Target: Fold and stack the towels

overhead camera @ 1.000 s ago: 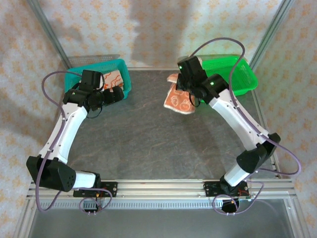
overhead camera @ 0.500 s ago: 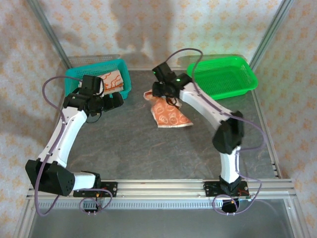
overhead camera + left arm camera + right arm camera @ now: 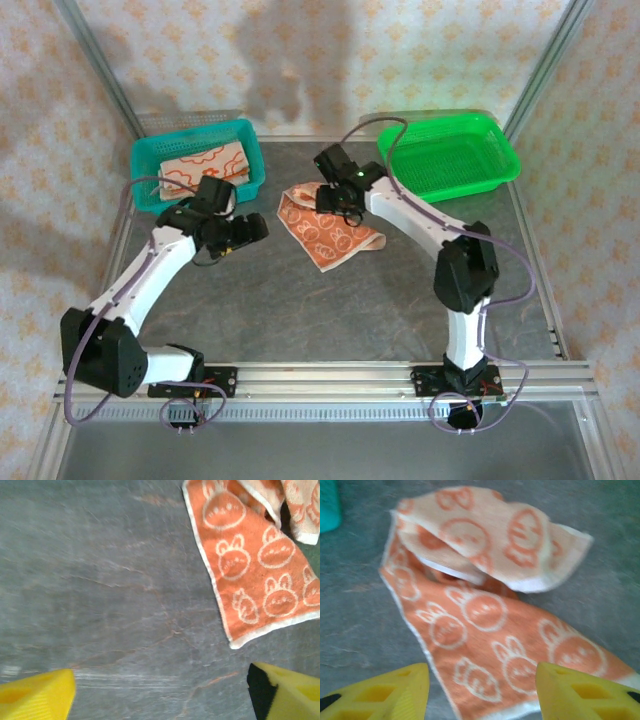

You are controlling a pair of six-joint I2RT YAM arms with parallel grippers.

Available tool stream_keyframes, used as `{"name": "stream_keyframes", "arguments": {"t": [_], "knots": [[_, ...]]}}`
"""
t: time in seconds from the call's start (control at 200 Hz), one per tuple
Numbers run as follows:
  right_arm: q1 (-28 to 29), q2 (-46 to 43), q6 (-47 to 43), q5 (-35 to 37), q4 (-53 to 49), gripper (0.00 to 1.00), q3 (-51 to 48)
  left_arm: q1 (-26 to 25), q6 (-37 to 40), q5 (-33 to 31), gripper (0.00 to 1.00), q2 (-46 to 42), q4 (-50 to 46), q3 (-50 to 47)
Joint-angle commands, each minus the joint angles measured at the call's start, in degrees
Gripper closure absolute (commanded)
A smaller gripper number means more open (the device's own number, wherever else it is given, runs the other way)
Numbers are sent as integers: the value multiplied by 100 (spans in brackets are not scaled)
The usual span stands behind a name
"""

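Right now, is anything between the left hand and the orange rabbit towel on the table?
Nothing visible. Only bare table lies between the left hand and the orange towel's near edge. The right hand hovers over the towel's far, folded-over end, not in the left hand's path.

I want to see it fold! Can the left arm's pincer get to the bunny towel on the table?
Probably yes: the left pincer hangs open right beside the orange towel, with just bare table between them.

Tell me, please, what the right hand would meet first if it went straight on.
Probably the orange towel on the table, straight ahead of the right hand; depth is unclear.
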Motion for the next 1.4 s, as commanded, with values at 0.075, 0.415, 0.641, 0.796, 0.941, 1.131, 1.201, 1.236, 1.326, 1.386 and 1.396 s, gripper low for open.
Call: {"name": "stream_keyframes", "arguments": {"t": [0.075,0.415,0.641,0.796,0.941,1.131,1.201,1.236,1.326,1.386,1.396], "knots": [[-368,-1077,353,429,423,43,-1333,-921,-824,-116,31,676,998,-136],[-539,-2070,527,779,512,44,-2535,-2088,-1195,-330,54,2651,1266,915],[-606,-2374,523,884,467,43,-2869,-2501,-1252,-649,57,3487,783,1588],[-633,-2466,515,853,494,43,-2973,-2612,-1258,-878,58,3882,532,1833],[-627,-2517,528,791,514,43,-3041,-2651,-1263,-1214,60,4090,278,2009],[-634,-2526,526,768,521,43,-3059,-2646,-1216,-1368,83,4178,98,1889],[-631,-2515,515,735,529,43,-3049,-2639,-1143,-1551,89,4048,-23,1697],[-634,-2497,502,708,537,43,-3044,-2617,-1116,-1680,92,3941,-90,1562],[-634,-2424,504,640,557,43,-3039,-2516,-1038,-1832,98,3584,-200,1117],[-631,-2378,527,563,593,43,-3048,-2401,-1016,-1890,97,3368,-202,736],[-633,-2366,526,548,597,43,-3048,-2373,-1010,-1896,98,3219,-207,696]]}}
